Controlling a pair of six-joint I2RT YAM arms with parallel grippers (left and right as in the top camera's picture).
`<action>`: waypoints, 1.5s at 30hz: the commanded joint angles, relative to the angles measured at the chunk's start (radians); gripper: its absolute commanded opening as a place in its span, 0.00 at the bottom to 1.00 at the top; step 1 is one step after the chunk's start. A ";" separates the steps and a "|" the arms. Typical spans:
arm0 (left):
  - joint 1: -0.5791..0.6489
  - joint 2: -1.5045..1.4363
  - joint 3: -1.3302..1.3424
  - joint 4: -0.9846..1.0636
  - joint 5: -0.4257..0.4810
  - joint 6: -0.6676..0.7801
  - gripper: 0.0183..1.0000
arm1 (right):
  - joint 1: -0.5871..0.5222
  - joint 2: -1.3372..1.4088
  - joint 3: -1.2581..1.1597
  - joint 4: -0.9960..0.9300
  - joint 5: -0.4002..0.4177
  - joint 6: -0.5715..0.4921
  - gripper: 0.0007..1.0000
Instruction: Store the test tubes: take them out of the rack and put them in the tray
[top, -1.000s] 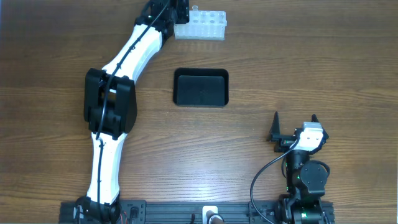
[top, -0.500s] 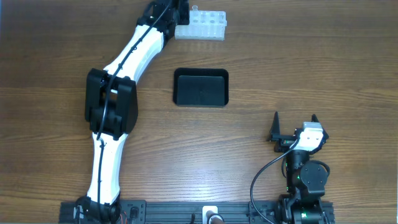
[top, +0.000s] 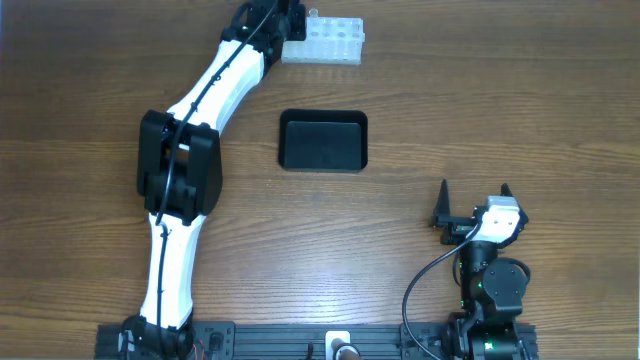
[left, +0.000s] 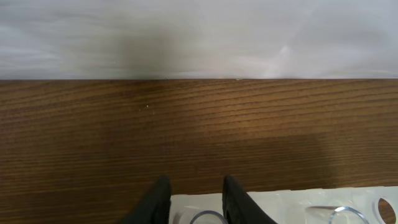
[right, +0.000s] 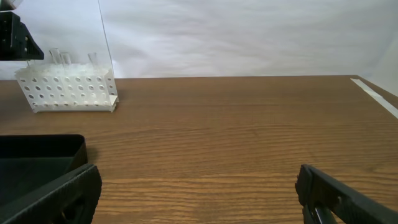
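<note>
A white test tube rack (top: 325, 42) stands at the table's far edge, and its clear tubes (right: 62, 57) stick up from the rack (right: 67, 88). My left gripper (top: 293, 18) is at the rack's left end. In the left wrist view the left gripper (left: 196, 200) has its fingers (left: 157, 202) close together around the rim of a test tube (left: 205, 217) that sits in the rack (left: 286, 202). The black tray (top: 323, 140) lies in the middle with nothing in it. Near the front right, my right gripper (top: 472, 206) is open and holds nothing.
A white wall (left: 199, 37) rises just behind the table's far edge. Bare wood lies between the tray (right: 37, 155) and the right gripper (right: 199, 205). The left arm (top: 180, 170) stretches diagonally across the table's left half.
</note>
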 joint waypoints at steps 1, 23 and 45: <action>0.000 0.016 0.025 0.006 0.010 -0.008 0.20 | -0.007 -0.001 -0.006 -0.004 -0.004 0.003 0.99; -0.057 -0.249 0.025 -0.039 -0.077 0.100 0.07 | -0.007 -0.001 -0.006 -0.004 -0.004 0.003 0.99; -0.232 -0.471 -0.180 -0.701 -0.187 -0.378 0.04 | -0.007 -0.001 -0.006 -0.004 -0.004 0.003 0.99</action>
